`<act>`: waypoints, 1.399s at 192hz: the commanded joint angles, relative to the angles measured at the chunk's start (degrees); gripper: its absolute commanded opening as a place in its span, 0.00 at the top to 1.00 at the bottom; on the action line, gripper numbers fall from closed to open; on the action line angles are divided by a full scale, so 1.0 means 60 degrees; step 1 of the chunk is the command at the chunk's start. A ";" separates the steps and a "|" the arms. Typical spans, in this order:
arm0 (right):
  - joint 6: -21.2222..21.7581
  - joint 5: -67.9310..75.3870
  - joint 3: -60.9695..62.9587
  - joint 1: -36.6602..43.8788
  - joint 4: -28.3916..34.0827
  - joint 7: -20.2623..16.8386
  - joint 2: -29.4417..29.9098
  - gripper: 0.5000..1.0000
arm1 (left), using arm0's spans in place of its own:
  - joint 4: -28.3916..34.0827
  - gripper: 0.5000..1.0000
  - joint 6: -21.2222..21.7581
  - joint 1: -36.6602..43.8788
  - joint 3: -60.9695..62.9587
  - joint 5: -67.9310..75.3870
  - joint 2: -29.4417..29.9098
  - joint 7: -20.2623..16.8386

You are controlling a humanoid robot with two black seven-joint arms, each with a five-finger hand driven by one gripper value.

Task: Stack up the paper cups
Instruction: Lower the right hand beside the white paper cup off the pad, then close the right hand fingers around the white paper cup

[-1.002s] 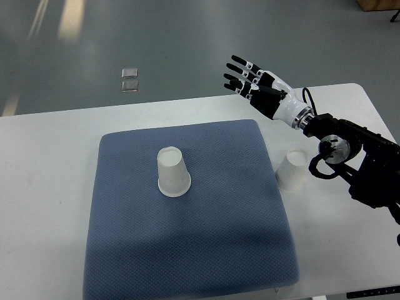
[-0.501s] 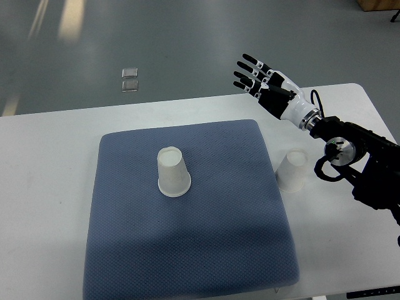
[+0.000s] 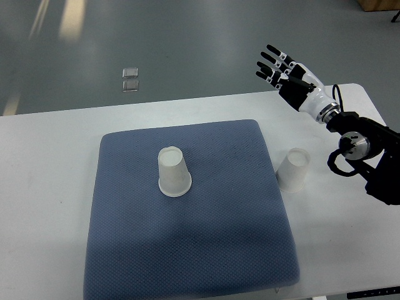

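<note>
A white paper cup [image 3: 173, 172] stands upside down on the blue mat [image 3: 194, 244], left of its middle. A second white paper cup [image 3: 293, 169] stands upside down on the white table just past the mat's right edge. My right hand [image 3: 284, 70] is open with fingers spread, raised above the table's far edge, well behind and a little to the left of the second cup. It holds nothing. The left arm is out of view.
The white table [image 3: 50, 187] carries the mat. Its far edge runs behind the mat and its right edge lies near my right arm [image 3: 369, 150]. A small clear object [image 3: 130, 80] lies on the grey floor beyond the table.
My right hand has moved to the right and farther back, away from the mat, still open. Both cups have stayed in place.
</note>
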 commanded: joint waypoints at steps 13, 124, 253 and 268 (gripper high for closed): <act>-0.0044 -0.1825 -0.0336 0.0231 0.0652 0.0045 -0.1596 0.17 | 0.0000 0.00 0.0000 0.0000 0.0001 0.0000 0.0000 0.0000; 0.0732 -1.0336 -0.1215 0.0729 0.5837 0.1304 -0.6195 0.16 | 0.0000 0.00 0.0000 0.0000 -0.0014 0.0000 0.0000 0.0000; -0.1011 -1.3324 -0.3207 0.0993 0.5251 0.1231 -0.4496 0.16 | 0.0000 0.00 0.0000 0.0000 0.0001 0.0000 0.0000 0.0000; -0.1216 -1.3397 -0.3222 0.0993 0.4973 0.1216 -0.4203 0.16 | 0.0000 0.00 0.0000 0.0000 0.0001 0.0000 0.0000 0.0000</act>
